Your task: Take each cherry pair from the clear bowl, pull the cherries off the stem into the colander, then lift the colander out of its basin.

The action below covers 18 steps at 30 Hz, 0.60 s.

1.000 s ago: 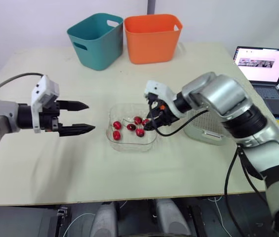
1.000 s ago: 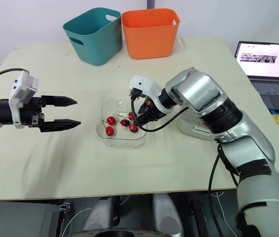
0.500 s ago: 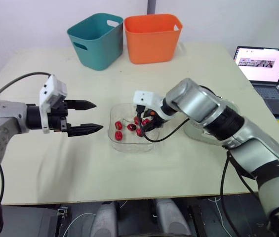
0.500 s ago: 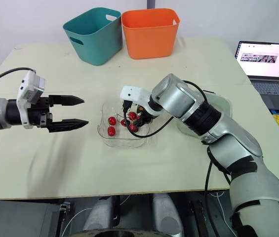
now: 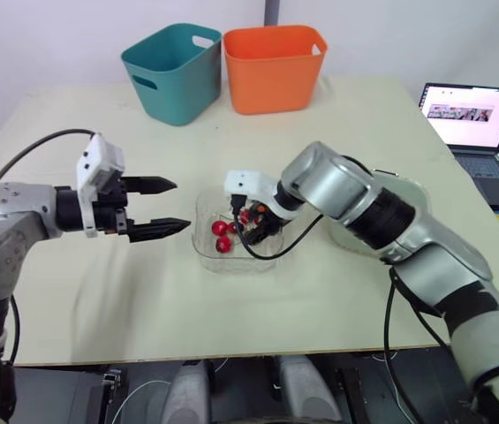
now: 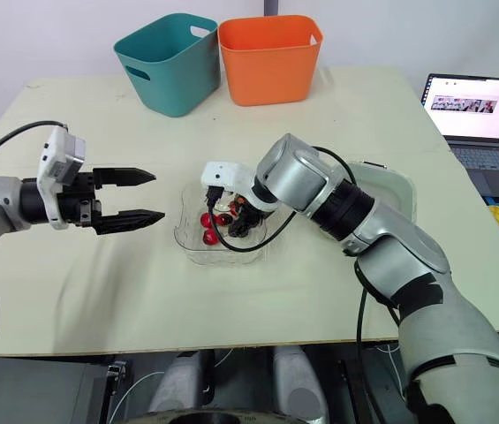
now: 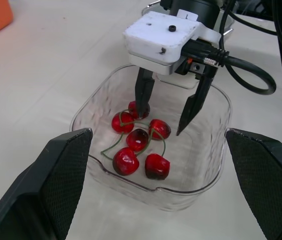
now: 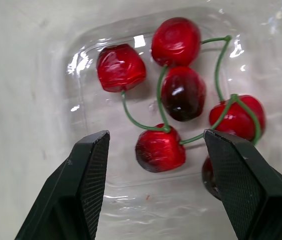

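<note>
1. The right gripper hangs inside the clear bowl with its two black fingers spread apart and pointing down. It grips nothing.
2. The cherries all lie on the bowl's floor, joined by thin green stems. None of them is lifted. The fingertips straddle the cluster, one tip close by a cherry at the edge. We judge this spread is meant to close on a single fruit or stem.
3. The left gripper hovers over the table just beside the bowl, on the robot's left. Its fingers are parted and aimed at the bowl, and it is empty. We read this as a waiting post, ready to take the other cherry once a pair comes up.
4. The basin sits on the far side of the right arm, near the bowl. The arm mostly hides the colander in it.
5. Our judgement is that the task is early, at the picking step. The stems cross one another, so a grab could drag up a tangle.
</note>
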Motion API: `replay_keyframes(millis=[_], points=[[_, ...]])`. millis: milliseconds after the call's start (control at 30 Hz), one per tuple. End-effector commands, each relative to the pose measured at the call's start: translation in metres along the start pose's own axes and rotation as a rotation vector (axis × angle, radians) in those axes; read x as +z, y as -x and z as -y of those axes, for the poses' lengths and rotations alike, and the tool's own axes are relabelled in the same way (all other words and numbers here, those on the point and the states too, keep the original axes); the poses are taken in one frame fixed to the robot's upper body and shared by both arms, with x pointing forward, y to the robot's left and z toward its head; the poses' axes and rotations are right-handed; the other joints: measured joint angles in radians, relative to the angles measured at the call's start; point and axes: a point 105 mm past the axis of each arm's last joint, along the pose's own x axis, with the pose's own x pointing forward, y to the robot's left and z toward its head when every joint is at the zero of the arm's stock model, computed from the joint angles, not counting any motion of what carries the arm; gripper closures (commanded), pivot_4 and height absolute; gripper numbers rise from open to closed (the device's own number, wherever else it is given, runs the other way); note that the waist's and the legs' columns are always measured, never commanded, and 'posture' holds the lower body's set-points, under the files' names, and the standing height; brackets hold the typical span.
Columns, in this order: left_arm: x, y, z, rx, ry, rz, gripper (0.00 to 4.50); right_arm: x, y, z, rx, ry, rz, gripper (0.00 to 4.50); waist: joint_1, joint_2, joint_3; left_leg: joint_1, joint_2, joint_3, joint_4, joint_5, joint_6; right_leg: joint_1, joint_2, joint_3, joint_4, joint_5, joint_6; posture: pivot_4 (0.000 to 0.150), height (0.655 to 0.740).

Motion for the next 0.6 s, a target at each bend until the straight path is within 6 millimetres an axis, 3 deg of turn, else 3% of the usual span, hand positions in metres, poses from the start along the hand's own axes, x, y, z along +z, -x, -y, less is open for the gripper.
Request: replay_keyframes(millis=[33,333,433,600], points=[[0.007,0.001,-0.002,0.011,-0.043,0.013,0.0,0.01,0.003,0.0,-0.008,0.059,-0.006,1.34,0.0,0.0,0.0,0.0,0.0,0.0,0.0,0.0,0.0,0.0,0.0,0.0,0.0,0.0,0.0,0.15,0.74],[0.008,0.002,-0.004,0.026,-0.056,0.019,0.0,0.007,-0.015,0.003,-0.019,0.126,-0.061,1.34,-0.001,0.0,0.0,0.0,0.0,0.0,0.0,0.0,0.0,-0.001,0.0,0.0,0.0,0.0,0.0,0.15,0.74],[0.01,0.003,-0.006,0.033,-0.062,0.022,0.0,0.004,-0.019,0.005,-0.022,0.14,-0.077,1.86,0.001,0.0,0.0,0.0,0.0,0.0,0.0,0.0,0.0,0.0,0.0,0.0,0.0,0.0,0.0,0.15,0.74],[0.011,0.003,-0.007,0.041,-0.066,0.026,0.0,0.002,-0.018,0.006,-0.025,0.163,-0.077,3.53,0.0,0.0,0.0,0.0,0.0,0.0,0.0,0.0,0.0,0.0,0.0,0.0,0.0,0.0,0.0,0.15,0.74]])
